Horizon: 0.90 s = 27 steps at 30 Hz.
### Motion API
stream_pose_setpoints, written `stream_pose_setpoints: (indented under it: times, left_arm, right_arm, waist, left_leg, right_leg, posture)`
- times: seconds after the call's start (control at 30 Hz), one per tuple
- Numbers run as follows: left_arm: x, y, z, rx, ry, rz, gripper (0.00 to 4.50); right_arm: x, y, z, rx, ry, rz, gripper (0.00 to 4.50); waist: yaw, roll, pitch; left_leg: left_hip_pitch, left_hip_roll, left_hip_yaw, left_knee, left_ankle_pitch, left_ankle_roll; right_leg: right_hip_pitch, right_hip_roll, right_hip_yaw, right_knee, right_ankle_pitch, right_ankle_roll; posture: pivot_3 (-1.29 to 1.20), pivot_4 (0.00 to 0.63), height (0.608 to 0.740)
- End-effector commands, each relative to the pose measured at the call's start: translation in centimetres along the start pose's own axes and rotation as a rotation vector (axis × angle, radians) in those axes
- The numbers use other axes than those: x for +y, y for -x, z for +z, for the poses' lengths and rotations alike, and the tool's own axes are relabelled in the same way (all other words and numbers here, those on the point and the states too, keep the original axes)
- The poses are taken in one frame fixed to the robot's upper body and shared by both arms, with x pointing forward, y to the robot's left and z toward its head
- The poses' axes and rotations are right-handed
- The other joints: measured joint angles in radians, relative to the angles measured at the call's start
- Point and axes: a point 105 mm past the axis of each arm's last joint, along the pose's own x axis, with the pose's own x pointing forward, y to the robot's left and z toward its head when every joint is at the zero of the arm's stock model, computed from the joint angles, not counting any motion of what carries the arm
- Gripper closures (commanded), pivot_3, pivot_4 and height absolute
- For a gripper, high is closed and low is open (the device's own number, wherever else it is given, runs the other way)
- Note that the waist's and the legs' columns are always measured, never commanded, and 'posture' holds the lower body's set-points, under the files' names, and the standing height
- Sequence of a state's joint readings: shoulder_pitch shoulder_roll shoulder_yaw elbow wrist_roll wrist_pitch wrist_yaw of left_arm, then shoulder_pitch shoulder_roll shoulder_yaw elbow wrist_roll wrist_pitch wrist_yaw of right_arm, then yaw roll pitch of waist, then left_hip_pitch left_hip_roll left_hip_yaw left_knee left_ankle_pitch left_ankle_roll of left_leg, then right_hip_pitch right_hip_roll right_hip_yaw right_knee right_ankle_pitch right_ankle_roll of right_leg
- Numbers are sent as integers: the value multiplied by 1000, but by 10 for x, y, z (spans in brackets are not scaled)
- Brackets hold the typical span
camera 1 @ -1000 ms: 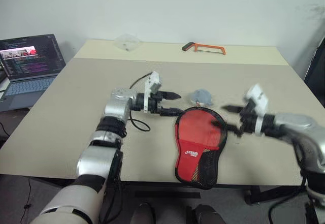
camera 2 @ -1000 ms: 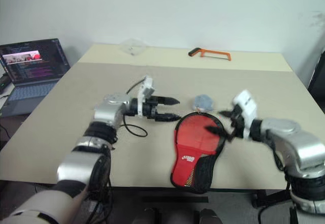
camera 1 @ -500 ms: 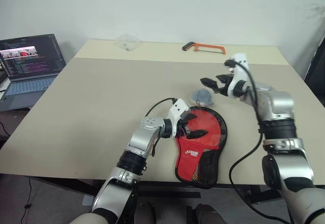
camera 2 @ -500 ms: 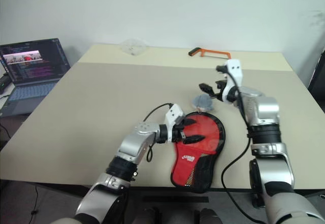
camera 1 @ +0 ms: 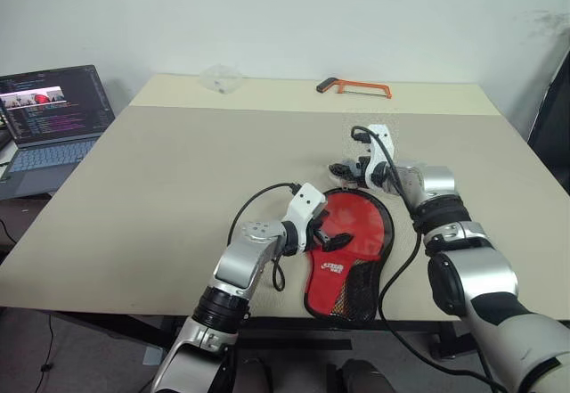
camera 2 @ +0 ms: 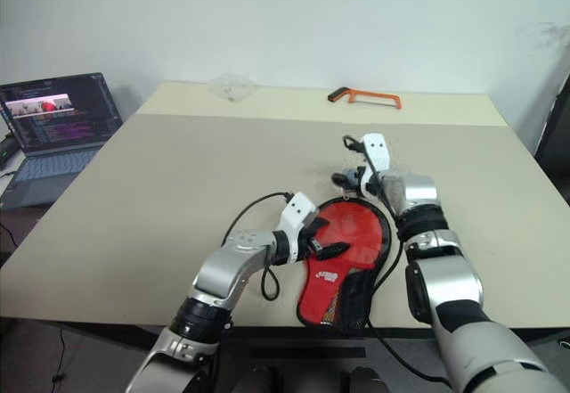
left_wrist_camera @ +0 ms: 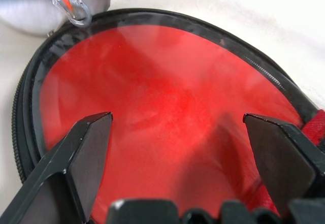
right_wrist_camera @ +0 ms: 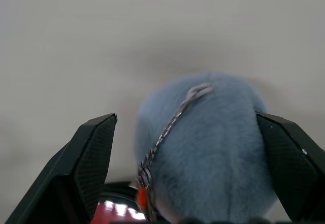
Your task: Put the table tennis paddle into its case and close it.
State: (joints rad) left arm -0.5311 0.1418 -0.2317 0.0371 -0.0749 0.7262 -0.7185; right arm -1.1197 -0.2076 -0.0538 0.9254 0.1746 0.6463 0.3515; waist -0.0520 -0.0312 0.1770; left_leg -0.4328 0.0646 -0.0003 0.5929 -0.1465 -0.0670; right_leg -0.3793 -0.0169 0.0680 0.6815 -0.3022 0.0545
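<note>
The left hand [camera 1: 331,230] is released, its 2 fingers spread wide and grasping nothing. It hovers low over the round red face of the case [camera 1: 350,255], at the case's left edge. In the left wrist view, both fingers [left_wrist_camera: 84,155] frame the red surface, with the black zipper rim curving around it.

The right hand [camera 1: 347,172] is also released, fingers spread and grasping nothing. It sits just beyond the far rim of the case, directly at a blue fluffy pompom [right_wrist_camera: 208,142]. In the right wrist view, the pompom lies between the 2 open fingers; a thin metal chain [right_wrist_camera: 167,132] runs down across it toward the case rim. Contact between fingers and pompom cannot be determined.

The case lies on the tabletop [camera 1: 160,188] near the front edge, round end away from the robot, with a white logo and a black mesh panel at its narrow near end. Whether the red round surface is the paddle or the case itself cannot be determined.

At the far edge of the tabletop lie an orange hacksaw [camera 1: 354,85] and a clear plastic item [camera 1: 220,77]. A laptop [camera 1: 49,117], screen lit, stands beside the tabletop on the left.
</note>
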Motion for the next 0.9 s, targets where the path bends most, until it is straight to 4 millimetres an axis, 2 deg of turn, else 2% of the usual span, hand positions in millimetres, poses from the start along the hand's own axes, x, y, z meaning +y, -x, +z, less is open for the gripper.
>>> stream_pose_setpoints:
  times: [0.03, 0.13, 0.23, 0.33, 0.43, 0.6, 0.73, 0.9]
  left_arm:
    - [-5, -5, -19, 80, 39, -19, 17]
    - [-7, -7, -17, 80, 36, -29, 17]
    - [-10, -10, -16, 80, 29, -41, 0]
    - [-12, -13, -15, 81, 24, -54, 0]
    - [-15, -15, -15, 84, 15, -66, 0]
    - [-19, -20, -15, 87, 4, -89, 0]
    - [-19, -22, -16, 92, 0, -92, 0]
    - [-18, -23, -19, 108, 3, -95, 0]
  right_arm:
    - [4, -5, 2, 0, 38, -31, 0]
    - [2, -7, -4, 15, 35, -51, 0]
    - [-2, -7, -4, 2, 22, -70, 571]
    - [-9, -5, 3, -30, 12, -99, 1674]
    - [-17, -1, 15, -81, 4, -132, 2552]
    - [-34, 7, 28, -124, 16, -196, 3564]
    - [-56, 18, 35, -141, 48, -267, 3737]
    - [-84, 32, 31, -118, 115, -334, 3829]
  waist:
    - [-2, 0, 0]
    - [-3, 0, 0]
    - [-3, 0, 0]
    - [-3, 0, 0]
    - [-2, 0, 0]
    - [4, 0, 0]
    - [17, 0, 0]
    - [24, 0, 0]
  left_leg:
    - [0, 0, 0, 0, 0, 0]
    - [0, 0, 0, 0, 0, 0]
    - [0, 0, 0, 0, 0, 0]
    - [0, 0, 0, 0, 0, 0]
    - [0, 0, 0, 0, 0, 0]
    - [0, 0, 0, 0, 0, 0]
    - [-1, -1, 0, 0, 0, 0]
    - [-1, -2, 1, 0, 0, 0]
  right_leg:
    - [0, 0, 0, 0, 0, 0]
    - [0, 0, 0, 0, 0, 0]
    - [0, 0, 0, 0, 0, 0]
    - [0, 0, 0, 0, 0, 0]
    - [0, 0, 0, 0, 0, 0]
    - [0, 0, 0, 0, 0, 0]
    - [0, -1, 0, -1, 0, 0]
    - [0, -1, 0, -2, 0, 0]
  posture:
    - [0, 150, 740]
    - [0, 150, 740]
    - [0, 150, 740]
    - [0, 150, 740]
    - [0, 150, 740]
    - [0, 150, 740]
    - [0, 150, 740]
    - [0, 150, 740]
